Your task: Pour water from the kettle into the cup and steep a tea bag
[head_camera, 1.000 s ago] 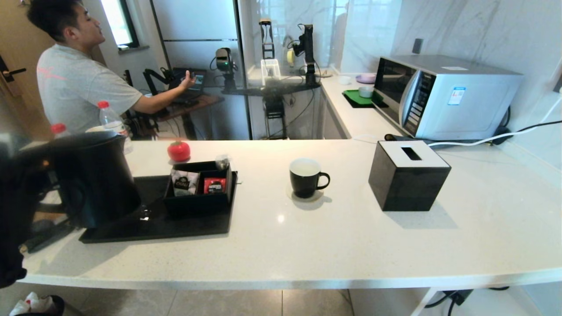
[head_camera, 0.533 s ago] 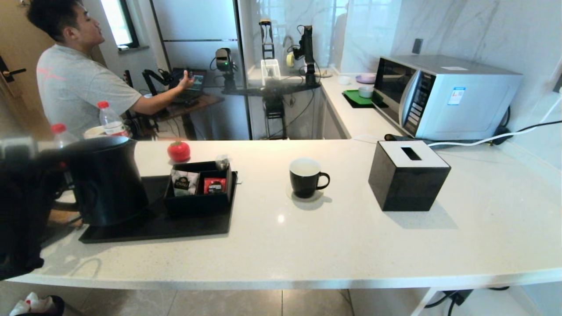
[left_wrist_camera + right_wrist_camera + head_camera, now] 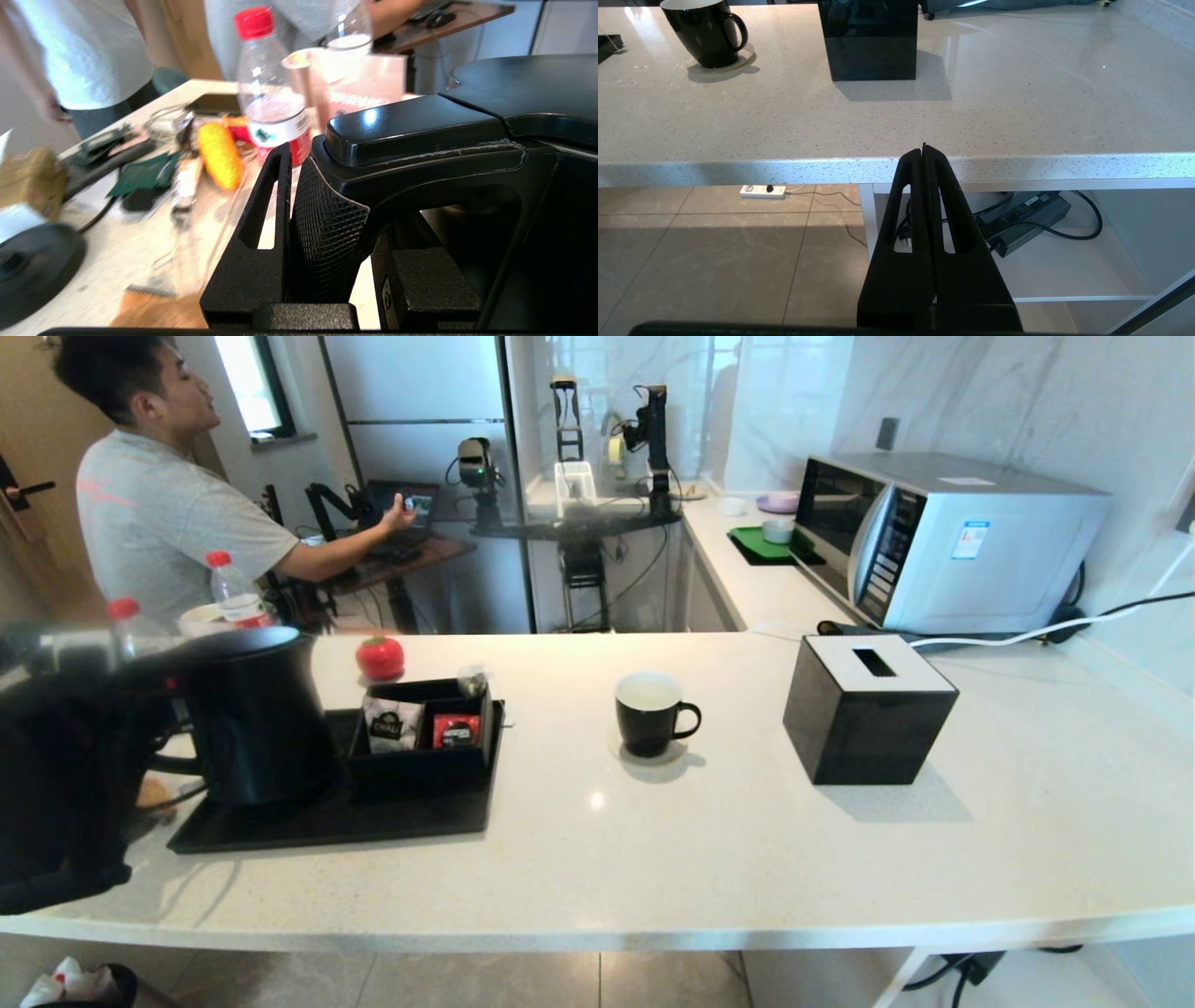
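Kettle gripped over tray
Left gripper point(image 3: 327, 242) clamps the matte black jug-shaped kettle's point(image 3: 257, 714) loop handle left of the black mug point(image 3: 651, 712); right gripper point(image 3: 924, 151), jaws shut and empty, is held level in front of the counter edge.

The head view looks forward and down over the whole counter point(image 3: 709, 859), from some way back. The left wrist view sits tight against the kettle point(image 3: 490, 140) handle, facing the cluttered table beyond. The right wrist view looks from in front of the counter's edge down across its top; it shares the cup point(image 3: 707, 32) and black box point(image 3: 868, 42) with the head view.
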`<state>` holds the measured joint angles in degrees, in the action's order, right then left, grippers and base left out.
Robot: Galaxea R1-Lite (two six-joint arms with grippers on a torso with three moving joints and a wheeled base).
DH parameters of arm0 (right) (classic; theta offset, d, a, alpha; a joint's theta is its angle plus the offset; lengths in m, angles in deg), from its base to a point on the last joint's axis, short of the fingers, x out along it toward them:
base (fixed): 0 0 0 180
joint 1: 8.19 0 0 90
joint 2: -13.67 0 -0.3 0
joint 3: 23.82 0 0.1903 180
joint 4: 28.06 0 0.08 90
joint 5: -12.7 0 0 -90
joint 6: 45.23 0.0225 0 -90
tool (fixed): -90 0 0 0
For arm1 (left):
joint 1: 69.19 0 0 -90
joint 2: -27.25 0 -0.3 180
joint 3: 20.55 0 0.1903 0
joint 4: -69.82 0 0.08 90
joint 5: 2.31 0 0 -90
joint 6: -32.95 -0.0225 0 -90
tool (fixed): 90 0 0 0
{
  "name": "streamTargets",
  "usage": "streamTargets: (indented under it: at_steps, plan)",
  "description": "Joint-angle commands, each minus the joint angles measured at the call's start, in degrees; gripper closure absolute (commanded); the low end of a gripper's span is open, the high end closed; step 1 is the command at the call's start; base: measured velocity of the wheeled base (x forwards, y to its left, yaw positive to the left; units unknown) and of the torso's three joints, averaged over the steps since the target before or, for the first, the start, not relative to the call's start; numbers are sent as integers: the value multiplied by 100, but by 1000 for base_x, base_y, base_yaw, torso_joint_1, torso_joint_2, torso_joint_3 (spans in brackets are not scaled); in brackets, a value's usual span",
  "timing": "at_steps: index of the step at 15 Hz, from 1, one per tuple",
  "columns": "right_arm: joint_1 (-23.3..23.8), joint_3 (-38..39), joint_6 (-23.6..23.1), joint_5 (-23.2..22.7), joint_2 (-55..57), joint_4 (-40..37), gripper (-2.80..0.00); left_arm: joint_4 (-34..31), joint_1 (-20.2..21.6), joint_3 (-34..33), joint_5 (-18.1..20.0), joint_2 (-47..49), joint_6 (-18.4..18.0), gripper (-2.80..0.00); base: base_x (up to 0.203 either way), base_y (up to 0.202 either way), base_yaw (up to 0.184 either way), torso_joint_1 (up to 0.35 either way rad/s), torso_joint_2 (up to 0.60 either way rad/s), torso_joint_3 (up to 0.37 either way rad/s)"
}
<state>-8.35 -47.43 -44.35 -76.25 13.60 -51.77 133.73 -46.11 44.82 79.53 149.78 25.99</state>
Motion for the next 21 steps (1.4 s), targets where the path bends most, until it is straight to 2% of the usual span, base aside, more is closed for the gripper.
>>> streamTargets:
  at_steps: [1,10,21]
  plan:
    - [-2,-2,0,1,7,0,0,267,-66,141,-5,164,54,0,0,0,0,0,0,0]
    - [-2,-2,0,1,7,0,0,267,-169,73,-2,306,296,0,0,0,0,0,0,0]
    - [-2,-2,0,1,7,-1,0,267,-207,-158,-2,324,318,0,0,0,0,0,0,0]
